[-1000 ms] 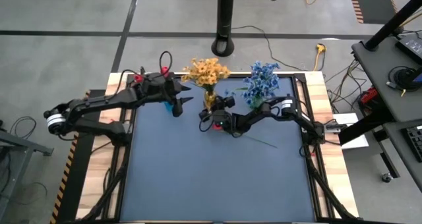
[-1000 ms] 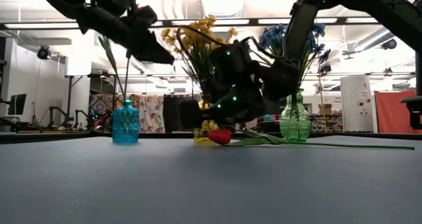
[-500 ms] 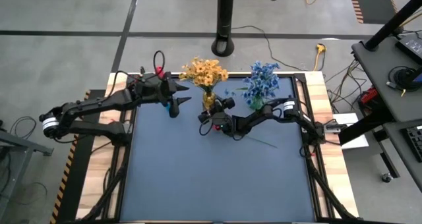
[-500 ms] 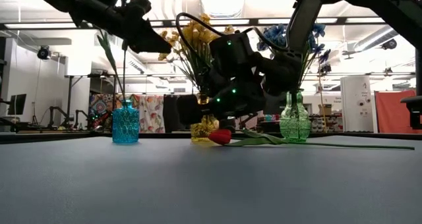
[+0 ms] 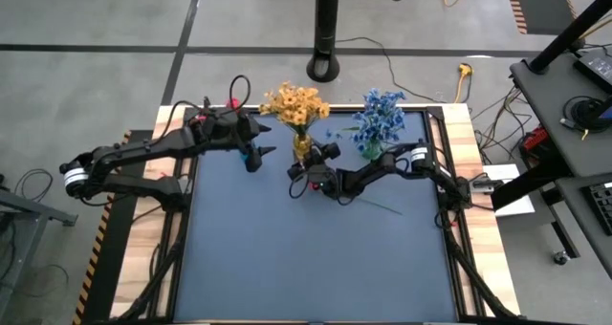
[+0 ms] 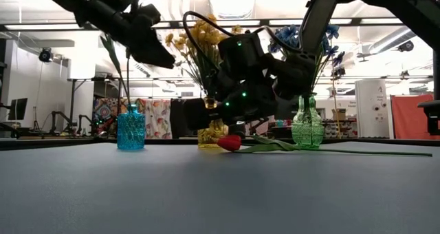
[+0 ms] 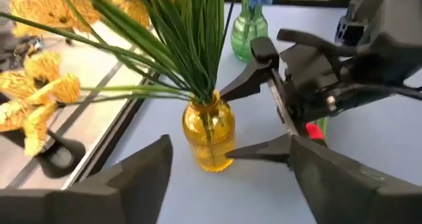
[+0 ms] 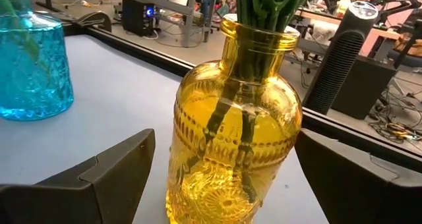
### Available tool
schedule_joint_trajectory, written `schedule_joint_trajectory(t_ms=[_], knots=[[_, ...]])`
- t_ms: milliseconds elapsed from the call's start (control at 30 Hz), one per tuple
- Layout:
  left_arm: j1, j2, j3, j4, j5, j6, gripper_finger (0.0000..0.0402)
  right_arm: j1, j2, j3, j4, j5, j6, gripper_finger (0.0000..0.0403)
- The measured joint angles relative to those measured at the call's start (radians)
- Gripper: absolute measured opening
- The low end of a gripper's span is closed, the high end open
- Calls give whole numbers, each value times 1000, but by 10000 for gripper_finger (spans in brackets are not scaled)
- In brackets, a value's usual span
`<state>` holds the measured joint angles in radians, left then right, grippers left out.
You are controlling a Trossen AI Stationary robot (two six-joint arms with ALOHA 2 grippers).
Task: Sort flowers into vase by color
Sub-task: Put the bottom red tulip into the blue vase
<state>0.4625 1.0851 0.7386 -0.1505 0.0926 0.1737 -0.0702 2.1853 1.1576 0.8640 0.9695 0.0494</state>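
Showing no writing, yellow vase point(image 8: 232, 125)

The right gripper point(image 6: 230, 127) partly hides the yellow vase point(image 6: 213, 134) in the low view

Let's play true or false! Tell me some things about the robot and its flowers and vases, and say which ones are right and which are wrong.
1. The yellow flowers stand in the yellow vase. True.
2. The blue flowers stand in the blue vase. False: they stand in the green vase; the blue vase holds thin green stems.
3. A red flower lies flat on the table. True.
4. The right pincer is squeezing the red flower. False: it is open, just above the flower, beside the yellow vase.
5. The left pincer is up above the blue vase. True.
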Motion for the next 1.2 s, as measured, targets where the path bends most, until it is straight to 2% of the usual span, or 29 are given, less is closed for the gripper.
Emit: schedule_joint_trajectory(t_ms=[100, 200, 467, 667, 900, 1200], knots=[[0, -2, 28, -63, -2, 9, 313, 6, 0, 0, 0, 0, -1, 354], [0, -2, 49, -117, -3, 2, 325, 12, 0, 0, 0, 1, 1, 354], [-2, -2, 54, -180, -3, -8, 325, 32, 0, 0, 0, 4, -8, 354], [-2, -8, 54, -171, -3, -2, 324, 43, -7, 0, 0, 100, -75, 354], [-7, -19, 54, -149, 3, 0, 324, 55, -8, 0, -5, 109, -89, 354], [-27, -19, 124, -247, 0, 0, 324, 75, -55, 0, -105, 158, -84, 354]])
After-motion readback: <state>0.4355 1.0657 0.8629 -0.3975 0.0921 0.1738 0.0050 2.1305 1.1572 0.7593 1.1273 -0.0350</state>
